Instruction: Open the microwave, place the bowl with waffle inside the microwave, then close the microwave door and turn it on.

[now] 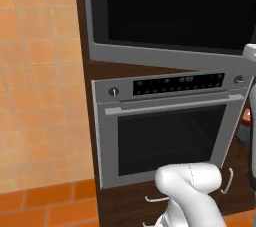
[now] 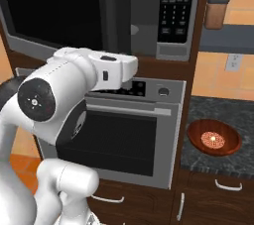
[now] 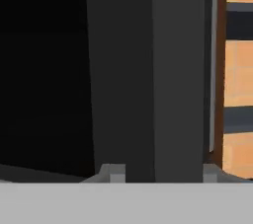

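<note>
The microwave [image 2: 149, 30] is built in above the oven, with its black keypad [image 2: 174, 6] on the right. The microwave door [image 1: 165, 11] [image 2: 49, 6] stands slightly ajar, so a strip of grey cavity shows beside its dark vertical handle [image 2: 119, 11]. In the hand view my gripper [image 3: 161, 173] straddles that handle [image 3: 178, 70], one fingertip [image 3: 113, 172] on each side, wide open. The reddish-brown bowl [image 2: 196, 132] sits on the dark counter to the right of the oven, and the waffle [image 2: 212, 140] lies in its middle.
The steel-framed oven [image 1: 170, 136] [image 2: 124, 140] with bar handle and knobs sits directly below the microwave. A brown jar [image 2: 217, 13] stands on a shelf at the upper right. Drawers with curved handles [image 2: 228, 185] lie under the counter [image 2: 218, 110]. Orange tiled wall is to the left.
</note>
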